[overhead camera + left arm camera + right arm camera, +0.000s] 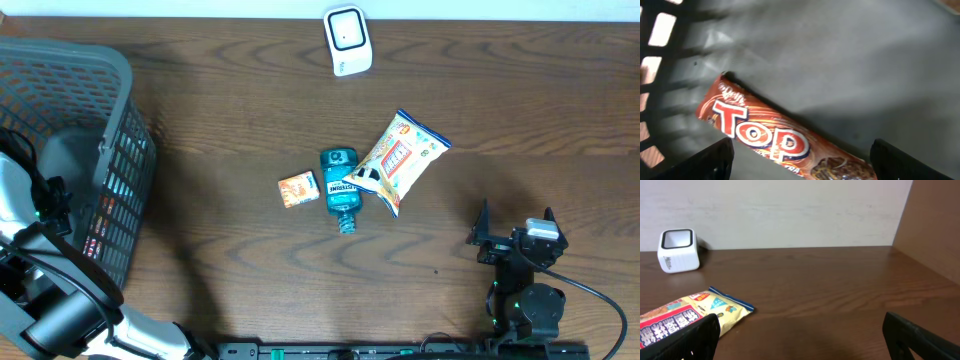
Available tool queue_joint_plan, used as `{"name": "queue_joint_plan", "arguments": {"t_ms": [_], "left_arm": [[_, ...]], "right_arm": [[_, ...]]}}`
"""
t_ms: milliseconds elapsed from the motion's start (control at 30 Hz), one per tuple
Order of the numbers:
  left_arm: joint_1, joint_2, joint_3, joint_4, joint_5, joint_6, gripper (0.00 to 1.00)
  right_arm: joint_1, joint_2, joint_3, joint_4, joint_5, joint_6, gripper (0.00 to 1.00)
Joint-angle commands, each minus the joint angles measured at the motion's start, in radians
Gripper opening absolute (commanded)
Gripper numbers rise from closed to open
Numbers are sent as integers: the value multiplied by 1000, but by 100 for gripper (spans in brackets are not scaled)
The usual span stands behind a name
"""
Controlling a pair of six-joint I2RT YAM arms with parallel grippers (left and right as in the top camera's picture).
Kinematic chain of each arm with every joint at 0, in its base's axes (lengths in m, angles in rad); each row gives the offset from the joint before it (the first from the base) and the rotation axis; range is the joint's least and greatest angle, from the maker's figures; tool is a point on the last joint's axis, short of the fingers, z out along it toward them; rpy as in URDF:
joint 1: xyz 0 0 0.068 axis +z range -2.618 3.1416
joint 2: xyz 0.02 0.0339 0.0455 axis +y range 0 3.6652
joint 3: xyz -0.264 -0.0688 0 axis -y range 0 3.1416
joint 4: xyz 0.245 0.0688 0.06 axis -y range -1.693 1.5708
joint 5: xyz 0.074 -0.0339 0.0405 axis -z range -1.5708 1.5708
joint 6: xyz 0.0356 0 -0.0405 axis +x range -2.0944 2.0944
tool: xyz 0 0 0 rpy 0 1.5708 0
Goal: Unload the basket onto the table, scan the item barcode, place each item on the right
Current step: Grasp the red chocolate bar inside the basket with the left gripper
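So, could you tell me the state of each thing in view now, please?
left gripper: open, over the bar, inside the basket.
right gripper: open, holding nothing.
Top bar: lying on the basket floor, not gripped.
basket: upright.
scanner: standing, nothing before it.
mouthwash bottle: lying on its side.
snack bag: lying flat, one corner on the bottle.
orange packet: lying flat beside the bottle.

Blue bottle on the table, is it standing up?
No, the blue bottle lies flat on its side, between the small orange packet and the snack bag.
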Motion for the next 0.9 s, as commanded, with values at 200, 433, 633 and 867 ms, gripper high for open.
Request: {"name": "queue_joint_plan", "arguments": {"t_ms": [200,433,633,867], "left_arm": [[-8,9,-84,-21,129,-281,98],[-29,9,-268,245,133,-291,98],[-29,9,-417,457,103,-286,98],[-28,9,-459,473,98,-286,8]], "right_arm": [[5,-5,-1,-2,9,-16,99],[5,-5,-1,-2,9,-16,99],[5,-5,-1,-2,9,-16,99],[5,-5,-1,-2,9,-16,99]]}}
